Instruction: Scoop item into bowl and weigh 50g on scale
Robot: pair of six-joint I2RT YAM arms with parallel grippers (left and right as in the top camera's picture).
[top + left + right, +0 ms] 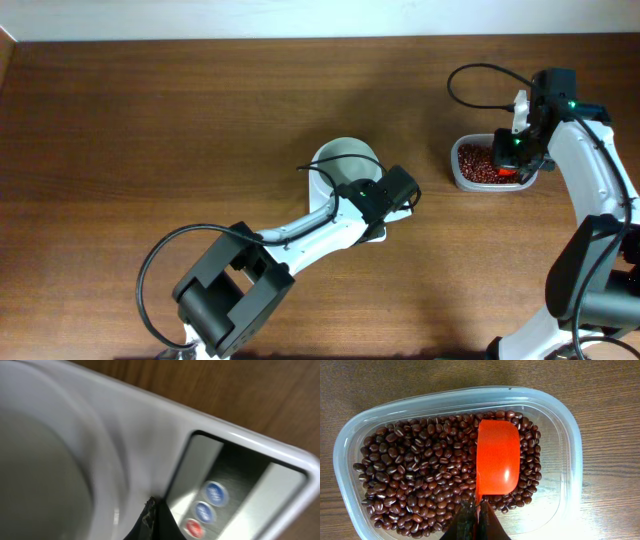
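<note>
right hand (pixel 477 508) pinching orange scoop (pixel 497 457), among beans (pixel 420 470)

Left pincer (pixel 152 510), right pincer (pixel 476 506): both closed

Dark red-brown beans (pixel 420 470) lie in a loose, shallow heap just ahead of the right pincer (pixel 477 512), packed around the orange scoop (pixel 497 455) it grips. The round white bowl (pixel 345 158) stands upright on the white scale (pixel 235 440), whose blue and red buttons lie just beside the left pincer (pixel 154 521).
</note>
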